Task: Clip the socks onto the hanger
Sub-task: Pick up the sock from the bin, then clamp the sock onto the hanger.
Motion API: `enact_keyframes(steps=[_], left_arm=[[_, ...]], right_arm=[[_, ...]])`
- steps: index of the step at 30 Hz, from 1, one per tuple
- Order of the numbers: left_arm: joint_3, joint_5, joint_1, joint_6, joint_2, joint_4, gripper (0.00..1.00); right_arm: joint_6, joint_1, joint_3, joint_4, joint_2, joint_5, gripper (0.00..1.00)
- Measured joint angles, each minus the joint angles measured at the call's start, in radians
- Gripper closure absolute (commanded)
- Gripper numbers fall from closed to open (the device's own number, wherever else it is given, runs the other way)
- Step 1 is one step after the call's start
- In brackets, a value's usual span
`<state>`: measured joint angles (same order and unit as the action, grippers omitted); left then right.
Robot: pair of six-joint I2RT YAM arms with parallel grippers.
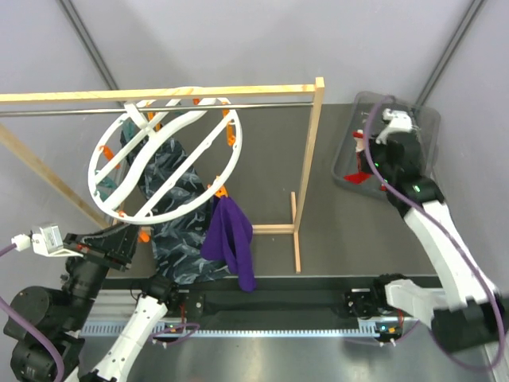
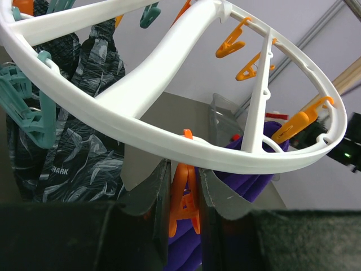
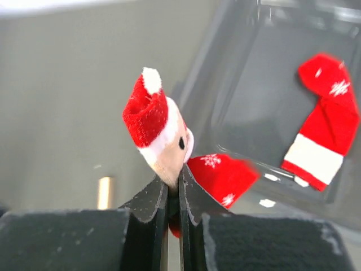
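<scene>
My right gripper (image 3: pixel 174 189) is pinching a red Santa sock (image 3: pixel 155 130) at the tray (image 3: pixel 237 84), another red sock (image 3: pixel 327 130) lying inside; my left gripper (image 2: pixel 183 217) is squeezing an orange clip (image 2: pixel 183 195) on the hanger (image 2: pixel 186 149), where the purple sock (image 1: pixel 231 239) is already hanging

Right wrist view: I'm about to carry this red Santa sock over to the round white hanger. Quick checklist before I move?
1. Grip: right gripper shut on small red Santa sock: ok.
2. Sock free of clear plastic bin: cannot tell.
3. Target: left gripper on orange plastic clip under round white plastic hanger rim: ok.
4. Clip squeezed open: cannot tell.
5. Hanger already carries deep-purple sock: ok.
</scene>
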<state>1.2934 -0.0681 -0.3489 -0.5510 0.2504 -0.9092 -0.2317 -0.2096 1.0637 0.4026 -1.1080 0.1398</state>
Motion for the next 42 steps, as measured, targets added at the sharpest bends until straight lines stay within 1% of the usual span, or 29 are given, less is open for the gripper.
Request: enact_keyframes(steps=[2, 4, 7, 9, 11, 15, 18, 21, 22, 24, 27, 29, 30, 32, 37, 40, 41, 42], left_arm=[[0.000, 0.000, 0.000, 0.001, 0.000, 0.000, 1.00], [-0.001, 0.000, 0.000, 0.001, 0.000, 0.000, 1.00], [-0.001, 0.000, 0.000, 0.000, 0.000, 0.000, 1.00], [-0.001, 0.001, 0.000, 0.000, 0.000, 0.000, 1.00], [-0.001, 0.002, 0.000, 0.000, 0.000, 0.000, 1.00], [-0.010, 0.003, 0.000, -0.006, 0.000, 0.001, 1.00], [-0.015, 0.010, 0.000, -0.017, 0.000, 0.000, 1.00], [-0.014, 0.019, 0.000, -0.024, 0.000, 0.001, 1.00], [-0.014, 0.021, 0.000, -0.027, 0.000, 0.001, 1.00], [-0.014, 0.024, 0.000, -0.031, 0.000, 0.001, 1.00], [-0.014, 0.027, 0.001, -0.039, 0.000, 0.001, 1.00], [-0.014, 0.027, 0.001, -0.047, 0.000, 0.001, 1.00], [-0.014, 0.027, 0.001, -0.050, 0.000, 0.000, 1.00], [-0.013, 0.029, 0.001, -0.053, 0.000, 0.000, 1.00], [-0.002, 0.038, 0.002, -0.063, 0.000, -0.001, 1.00], [0.015, 0.035, 0.002, -0.078, 0.000, -0.008, 1.00], [0.022, 0.032, 0.002, -0.082, 0.000, -0.012, 1.00], [0.028, 0.027, 0.002, -0.086, 0.001, -0.016, 1.00]], right_arm=[[0.008, 0.002, -0.051, 0.015, 0.175, -0.050, 1.00], [0.019, 0.009, -0.075, 0.037, 0.306, -0.121, 1.00], [0.048, 0.010, -0.068, 0.093, 0.444, -0.299, 1.00], [0.066, 0.008, -0.046, 0.143, 0.468, -0.438, 1.00], [0.085, -0.003, -0.034, 0.183, 0.471, -0.619, 1.00], [0.070, -0.088, -0.042, 0.209, 0.487, -0.880, 1.00], [0.033, -0.163, -0.042, 0.205, 0.504, -1.015, 1.00], [-0.041, -0.267, -0.047, 0.130, 0.512, -1.091, 1.00], [-0.064, -0.316, -0.056, 0.092, 0.512, -1.092, 1.00], [-0.105, -0.452, -0.074, 0.029, 0.492, -1.064, 1.00], [-0.119, -0.741, -0.075, -0.036, 0.401, -0.930, 1.00], [-0.118, -0.917, -0.067, -0.074, 0.315, -0.822, 1.00], [-0.119, -0.982, -0.060, -0.103, 0.265, -0.776, 1.00], [-0.130, -1.061, -0.036, -0.161, 0.152, -0.713, 1.00], [-0.177, -1.129, 0.063, -0.310, -0.120, -0.605, 1.00], [-0.147, -1.218, 0.200, -0.297, -0.266, -0.455, 1.00], [-0.128, -1.260, 0.261, -0.283, -0.312, -0.383, 1.00], [-0.116, -1.287, 0.296, -0.282, -0.337, -0.334, 1.00]])
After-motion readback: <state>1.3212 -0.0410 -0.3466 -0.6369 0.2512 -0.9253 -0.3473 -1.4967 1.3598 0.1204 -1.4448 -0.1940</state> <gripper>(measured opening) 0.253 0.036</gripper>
